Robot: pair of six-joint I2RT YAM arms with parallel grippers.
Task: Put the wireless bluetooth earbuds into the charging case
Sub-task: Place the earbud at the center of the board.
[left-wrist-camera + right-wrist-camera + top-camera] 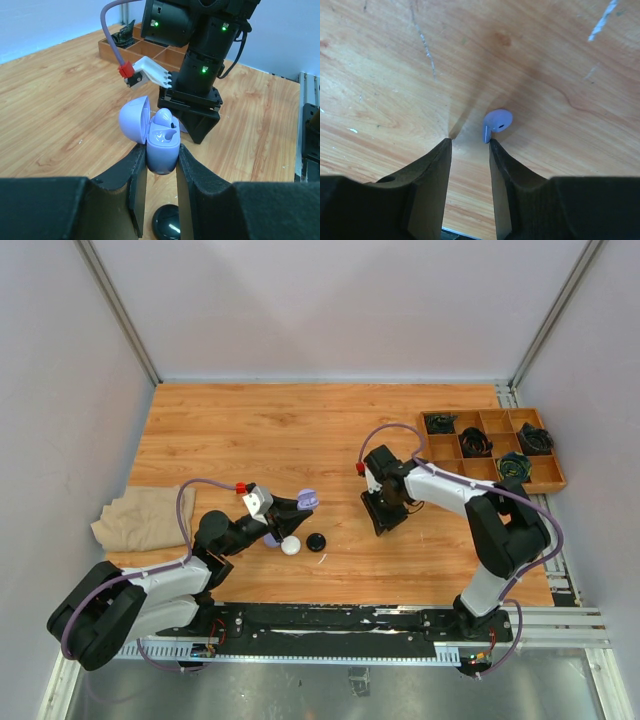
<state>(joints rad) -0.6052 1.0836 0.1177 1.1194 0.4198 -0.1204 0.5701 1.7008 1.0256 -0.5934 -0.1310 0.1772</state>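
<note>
My left gripper [296, 506] [160, 149] is shut on an open lavender charging case [306, 499] [162, 145] and holds it above the table, lid tipped back. One lavender earbud [162, 118] sits in the case, and the slot beside it is empty. A second lavender earbud [497, 121] lies on the wood, touching the tip of my right fingers [496, 155]. My right gripper [386, 519] [468, 142] is open, tips down at the table, with the earbud just outside the gap. In the top view that earbud is hidden by the gripper.
A white round case [290, 546] and a black round case [316, 541] [167, 223] lie under my left gripper. A wooden tray [455, 449] with coiled black cables stands at the back right. A tan cloth [145, 515] lies at the left.
</note>
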